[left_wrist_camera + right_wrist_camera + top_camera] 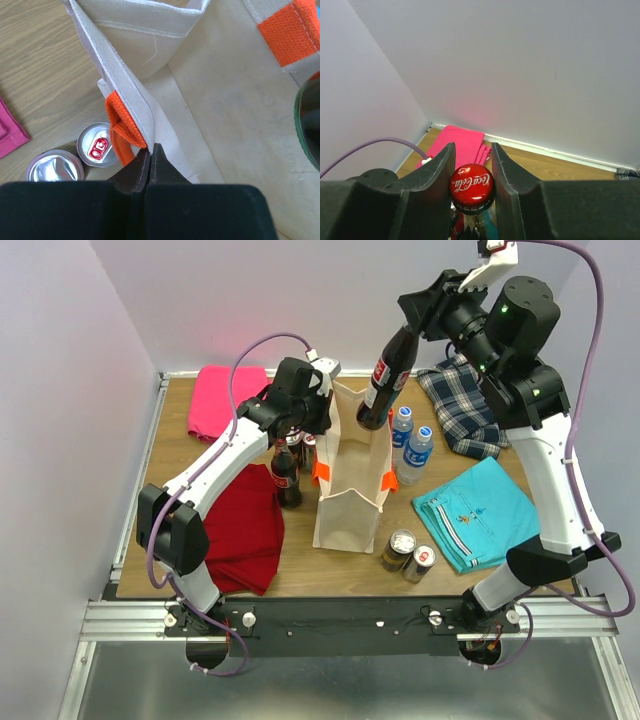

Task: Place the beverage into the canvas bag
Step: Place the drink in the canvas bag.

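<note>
The cream canvas bag (348, 502) with orange straps stands upright mid-table. My left gripper (320, 408) is shut on the bag's left rim (127, 95), beside an orange strap (122, 132), and holds the mouth open. My right gripper (414, 326) is shut on the neck of a dark cola bottle (385, 380), the beverage. The bottle hangs tilted, its base just over the bag's open mouth. In the right wrist view the red cap (471, 184) sits between the fingers (437, 172). The bottle's dark base (311, 125) shows at the right edge of the left wrist view.
One more cola bottle and two cans stand left of the bag, two water bottles (415, 455) to its right, and two cans (409, 554) in front. Folded cloths lie around: red (245, 530), pink (222, 400), plaid (465, 405), teal (480, 510). White walls enclose the table.
</note>
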